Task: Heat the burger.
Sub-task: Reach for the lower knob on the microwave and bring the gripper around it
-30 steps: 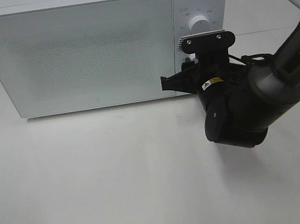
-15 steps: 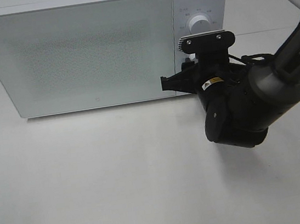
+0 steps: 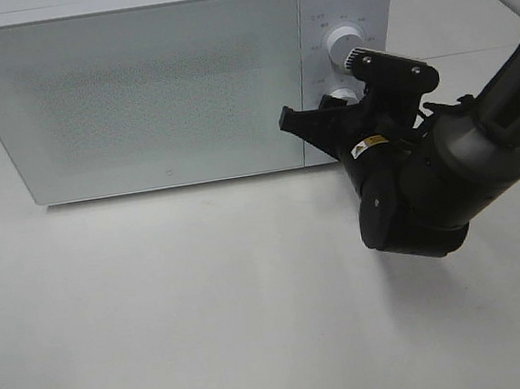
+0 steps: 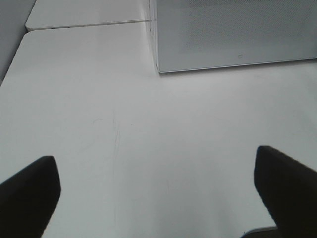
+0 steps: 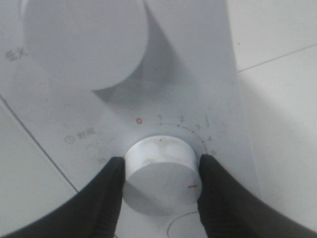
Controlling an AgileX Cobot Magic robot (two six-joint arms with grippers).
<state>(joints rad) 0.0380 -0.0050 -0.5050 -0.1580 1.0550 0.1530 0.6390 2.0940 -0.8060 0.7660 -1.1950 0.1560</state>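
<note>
Right pincer, clamped on timer knob at door's 3 o'clock, had twisted; heating likely started; left pincer apart.

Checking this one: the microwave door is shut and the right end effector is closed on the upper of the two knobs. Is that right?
Not quite. The right end effector is closed on the lower knob, the one ringed with numbers. The upper knob is untouched. The right wrist view shows this. The microwave door is indeed shut.
</note>
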